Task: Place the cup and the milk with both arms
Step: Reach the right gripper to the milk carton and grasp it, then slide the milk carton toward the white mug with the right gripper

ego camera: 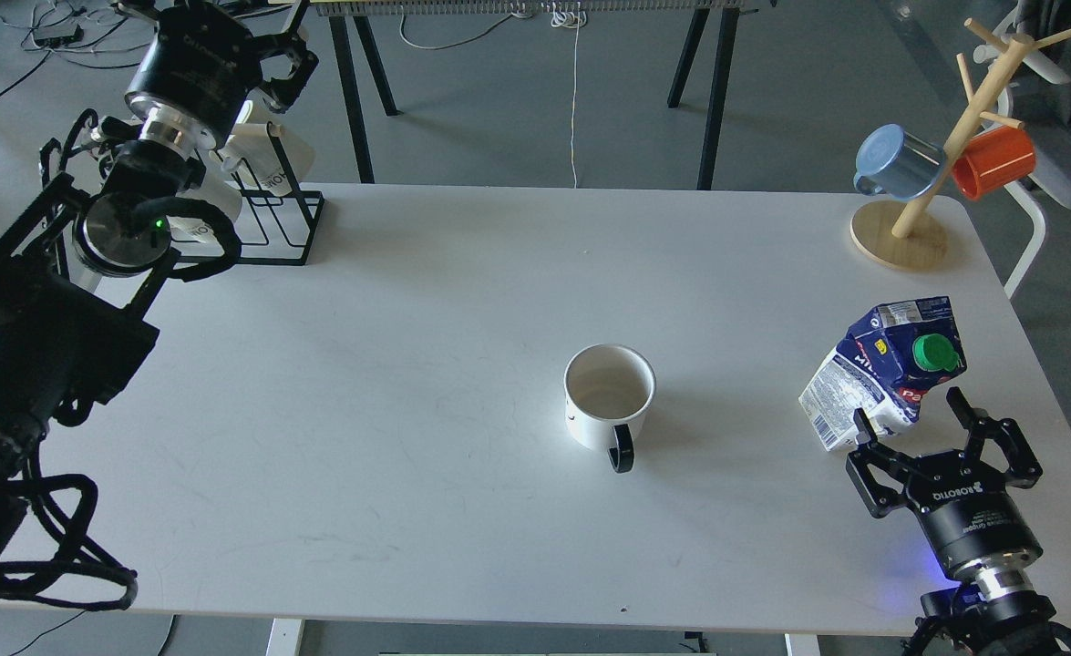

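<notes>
A white cup (609,394) with a black handle stands upright near the middle of the white table (426,364), handle toward me. A crumpled blue and white milk carton (881,369) with a green cap leans at the right side. My right gripper (909,415) is open, just in front of the carton, its fingers close to the carton's lower edge and holding nothing. My left gripper (216,9) is raised at the far left back, above a black wire rack; its fingers reach the top edge of the view and look spread.
A black wire rack (266,214) with white items stands at the table's back left corner. A wooden mug tree (931,155) with a blue mug (900,162) and an orange mug (993,161) stands at the back right. Table legs and cables lie beyond.
</notes>
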### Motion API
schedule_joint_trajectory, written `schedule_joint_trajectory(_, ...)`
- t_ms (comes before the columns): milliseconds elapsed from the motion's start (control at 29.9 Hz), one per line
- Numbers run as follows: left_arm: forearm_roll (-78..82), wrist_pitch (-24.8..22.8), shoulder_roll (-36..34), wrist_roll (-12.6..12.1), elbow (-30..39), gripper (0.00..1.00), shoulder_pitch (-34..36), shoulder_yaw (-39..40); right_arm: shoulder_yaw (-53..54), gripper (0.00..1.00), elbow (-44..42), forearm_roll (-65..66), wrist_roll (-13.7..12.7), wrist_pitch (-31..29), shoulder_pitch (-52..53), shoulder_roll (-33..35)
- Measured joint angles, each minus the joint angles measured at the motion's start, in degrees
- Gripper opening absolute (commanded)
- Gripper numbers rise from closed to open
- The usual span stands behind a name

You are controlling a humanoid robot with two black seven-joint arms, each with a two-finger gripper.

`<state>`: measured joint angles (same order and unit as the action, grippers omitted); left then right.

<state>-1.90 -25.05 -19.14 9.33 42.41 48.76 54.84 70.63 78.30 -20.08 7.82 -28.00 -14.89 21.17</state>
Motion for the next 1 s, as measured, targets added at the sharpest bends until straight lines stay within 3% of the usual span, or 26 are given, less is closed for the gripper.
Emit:
schedule_joint_trajectory(167, 0.05, 0.01, 0.09, -0.01, -0.76, 0.99, 0.23, -0.01, -0.03, 0.7, -1.51, 0.66, 0.0, 0.0, 2.4, -0.12)
schedule_joint_trajectory(368, 0.14, 0.19, 0.29, -0.01, -1.69, 0.99, 0.54, -0.23, -0.41, 0.27, -3.31, 1.6, 0.0, 0.0, 3.78, -2.32)
schedule_joint_trajectory(468, 0.14, 0.39, 0.28, 0.1, -1.71, 0.99, 0.55, -0.73, -0.48, 0.18, -3.34, 1.63, 0.0, 0.0, 3.66, -2.65)
schedule_joint_trajectory(602, 0.15, 0.69, 0.26, 0.24, -1.73, 0.99, 0.83, -0.94, -0.65, 0.13, -2.95, 1.7, 0.01, 0.0, 2.98, -2.89)
schedule_joint_trajectory(1003, 0.57, 1.43, -0.51, 0.11, -2.91, 0.99, 2.76, -1.12, -6.29, 0.13, 1.88, 2.05, 0.01, 0.0, 2.72, -8.3)
